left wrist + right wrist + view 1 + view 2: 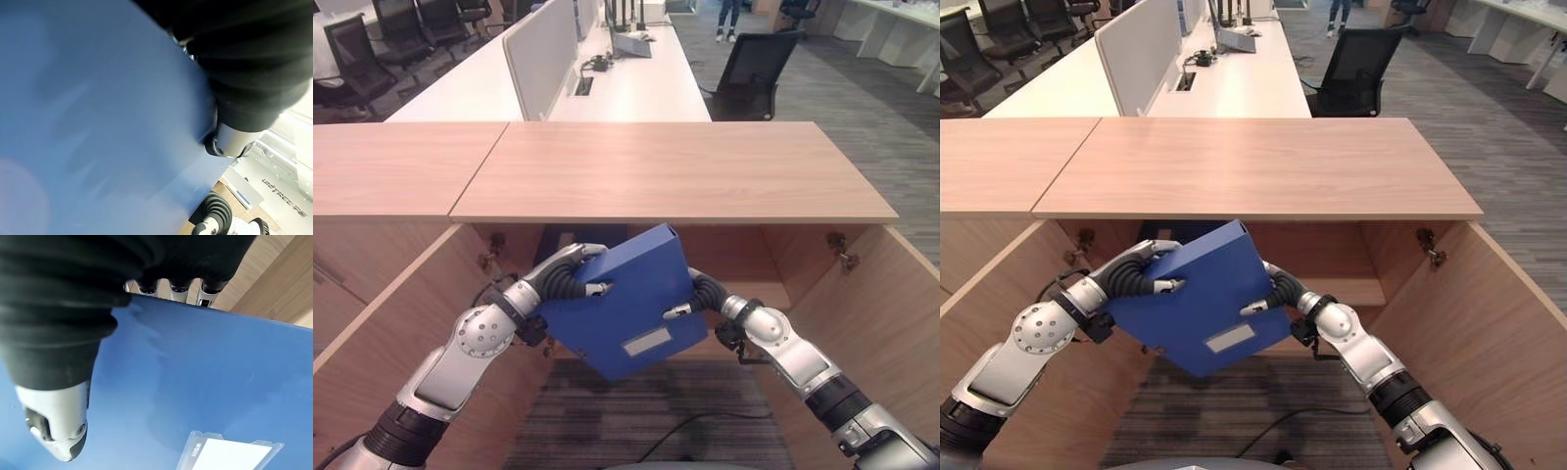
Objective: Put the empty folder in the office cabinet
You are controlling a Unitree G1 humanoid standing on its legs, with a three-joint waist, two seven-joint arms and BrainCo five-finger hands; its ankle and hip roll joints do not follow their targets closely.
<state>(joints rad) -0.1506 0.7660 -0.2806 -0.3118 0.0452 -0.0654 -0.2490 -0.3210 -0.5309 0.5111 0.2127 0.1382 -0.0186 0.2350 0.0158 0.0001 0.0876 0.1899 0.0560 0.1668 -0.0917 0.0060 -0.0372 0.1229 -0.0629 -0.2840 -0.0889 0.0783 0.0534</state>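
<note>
Our left hand grips the blue folder [628,305], right hand still open around it, both with thumbs over its face and fingers behind its edges. We hold it tilted before the open cabinet [675,171], below its top.

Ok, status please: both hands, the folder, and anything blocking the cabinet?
Left hand clamps the blue folder, right hand around it, not yet closed. Folder tilted, at the open cabinet mouth. Nothing visibly blocking.
</note>
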